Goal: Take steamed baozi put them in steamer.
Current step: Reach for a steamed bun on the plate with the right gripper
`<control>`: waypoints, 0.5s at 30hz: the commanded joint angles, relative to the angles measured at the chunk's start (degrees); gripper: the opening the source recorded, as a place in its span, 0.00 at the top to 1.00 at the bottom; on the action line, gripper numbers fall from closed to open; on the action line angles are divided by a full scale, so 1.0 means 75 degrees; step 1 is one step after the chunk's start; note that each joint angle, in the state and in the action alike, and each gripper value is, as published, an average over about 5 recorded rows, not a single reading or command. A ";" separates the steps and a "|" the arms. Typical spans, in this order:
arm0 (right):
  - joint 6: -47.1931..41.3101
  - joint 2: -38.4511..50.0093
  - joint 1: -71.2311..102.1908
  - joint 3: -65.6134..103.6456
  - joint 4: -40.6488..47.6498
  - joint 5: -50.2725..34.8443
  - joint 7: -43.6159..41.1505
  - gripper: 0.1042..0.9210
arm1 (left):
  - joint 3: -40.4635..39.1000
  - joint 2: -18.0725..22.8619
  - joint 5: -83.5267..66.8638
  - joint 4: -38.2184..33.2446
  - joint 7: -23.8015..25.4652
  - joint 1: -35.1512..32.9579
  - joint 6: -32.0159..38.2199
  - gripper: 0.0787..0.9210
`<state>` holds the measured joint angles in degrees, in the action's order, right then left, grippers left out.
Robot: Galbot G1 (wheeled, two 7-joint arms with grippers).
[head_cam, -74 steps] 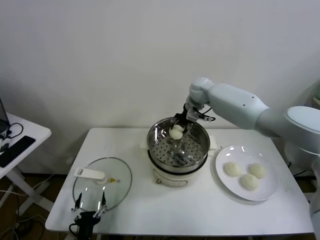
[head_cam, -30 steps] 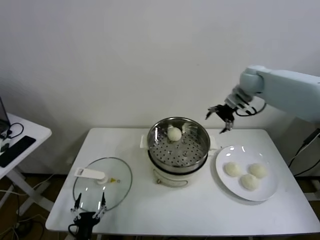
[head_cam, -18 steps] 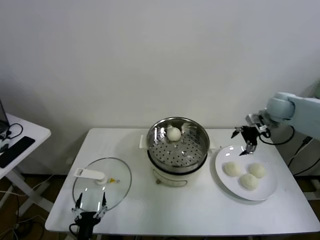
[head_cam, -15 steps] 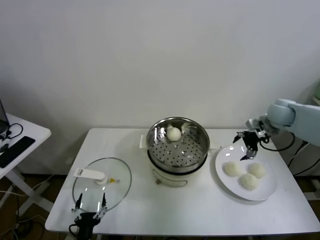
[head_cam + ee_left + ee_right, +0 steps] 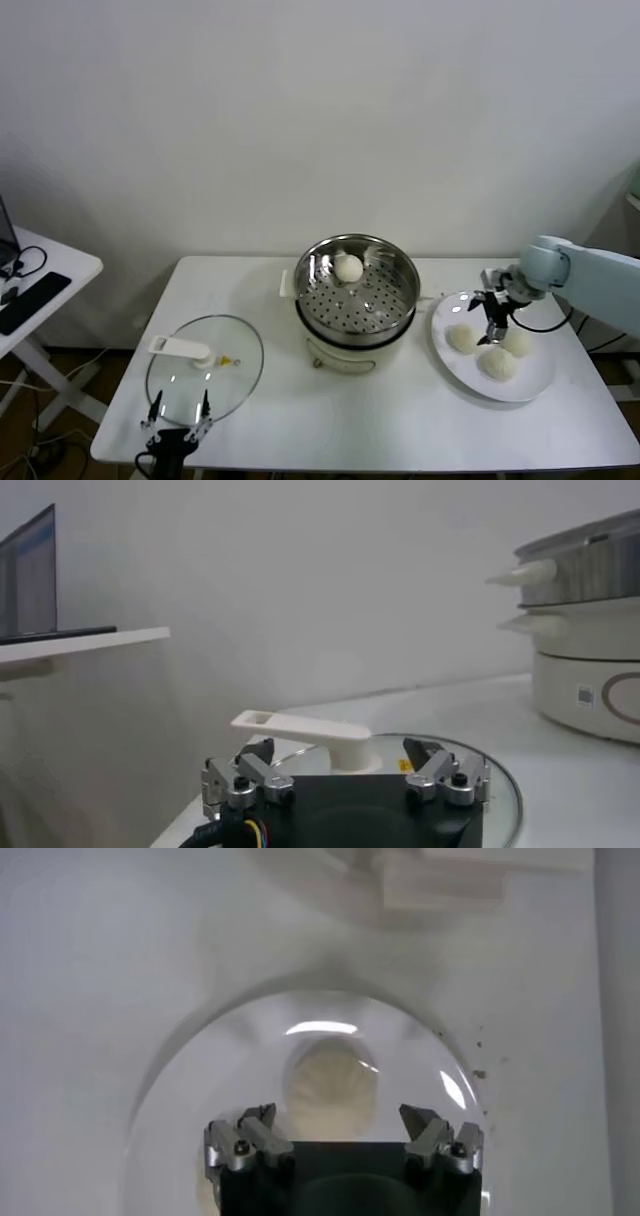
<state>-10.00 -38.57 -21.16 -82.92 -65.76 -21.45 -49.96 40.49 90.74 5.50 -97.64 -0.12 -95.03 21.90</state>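
One baozi (image 5: 349, 267) sits at the far side of the steamer (image 5: 356, 300); three remain on the plate (image 5: 533, 385) to its right, packed near each other: left bun (image 5: 462, 339), near bun (image 5: 497, 363), right bun (image 5: 520, 343). Risk: the right gripper (image 5: 494, 315), coming down among them, may nudge a neighbour or pinch off-centre, so a bun rolls or dents. Its jaws are spread wide, holding nothing. Left gripper (image 5: 345, 776) idles by the lid (image 5: 205, 368), jaws apart, empty.

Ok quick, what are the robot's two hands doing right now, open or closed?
Left gripper: open, empty, parked by the glass lid.
Right gripper: open, empty, above the buns on the plate.
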 commanded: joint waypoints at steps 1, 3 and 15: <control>-0.0210 -0.0303 0.1019 0.0853 0.0551 0.0315 0.0091 0.12 | 0.0011 0.0005 0.0035 0.0012 -0.0003 -0.0010 0.0016 0.12; -0.0200 -0.0349 0.1096 0.0922 0.0588 0.0353 0.0081 0.12 | 0.0012 0.0006 0.0042 0.0005 -0.0004 -0.0020 0.0019 0.12; -0.0165 -0.0470 0.1260 0.1102 0.0803 0.0716 0.0043 0.14 | 0.0022 0.0002 0.0053 0.0015 -0.0009 -0.0017 0.0047 0.12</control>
<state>-10.90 -41.50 -13.87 -76.58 -61.27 -17.56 -49.56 40.64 90.75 5.81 -97.63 -0.15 -95.17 22.14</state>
